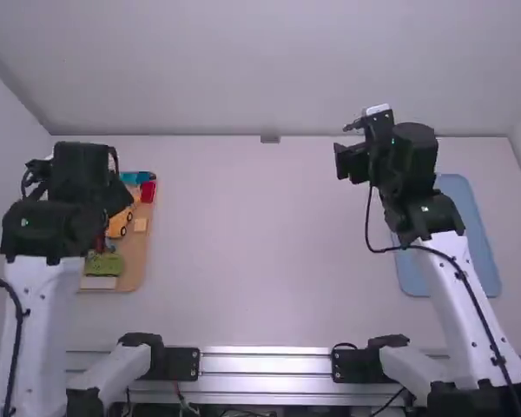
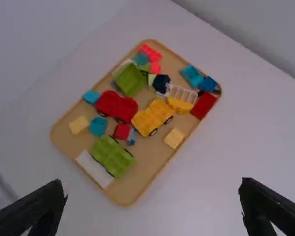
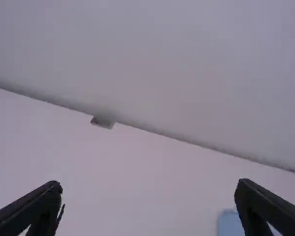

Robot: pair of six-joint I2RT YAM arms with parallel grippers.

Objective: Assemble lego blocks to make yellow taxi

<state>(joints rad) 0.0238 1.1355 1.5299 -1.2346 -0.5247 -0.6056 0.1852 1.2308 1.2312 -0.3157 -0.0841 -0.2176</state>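
Observation:
My left gripper [image 1: 80, 178] hangs over the tan tray [image 1: 137, 261] at the table's left. In the left wrist view my left gripper [image 2: 153, 191] is open and holds nothing. The tray [image 2: 145, 172] bears a yellow wheeled block [image 2: 151, 118], a yellow curved block [image 2: 180, 105] touching or close to it, and two pale yellow bricks, one at the tray's edge [image 2: 174, 138], one by the blue pieces [image 2: 79, 125]. My right gripper [image 1: 354, 162] is raised over the table's right half; in the right wrist view my right gripper [image 3: 148, 191] stands open and unloaded.
Red wheeled block [image 2: 115, 104], green wheeled block [image 2: 112, 155], white plate [image 2: 94, 168] and several blue, red and green pieces crowd the tan tray. A light blue tray [image 1: 489, 261] lies at the table's right, partly beneath the right arm. A wall rises behind the table.

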